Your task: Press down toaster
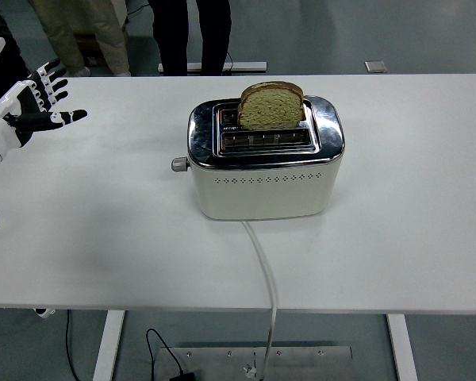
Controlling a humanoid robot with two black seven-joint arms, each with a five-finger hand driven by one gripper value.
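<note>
Left hand (28,107) hovers at the tabletop's (103,238) far-left edge, fingers spread, holding nothing. The toaster (263,167) sits mid-table with bread (271,107) standing in its far slot. Its lever (178,164) pokes from the left end, well right of that hand and slightly nearer.

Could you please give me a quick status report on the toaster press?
Left hand open, far left. White-and-chrome toaster untouched, grey lever up, brown bread slice raised. Path clear.

Cream toaster (262,190) with chrome top, brown bread (271,106), white table (412,198)
</note>
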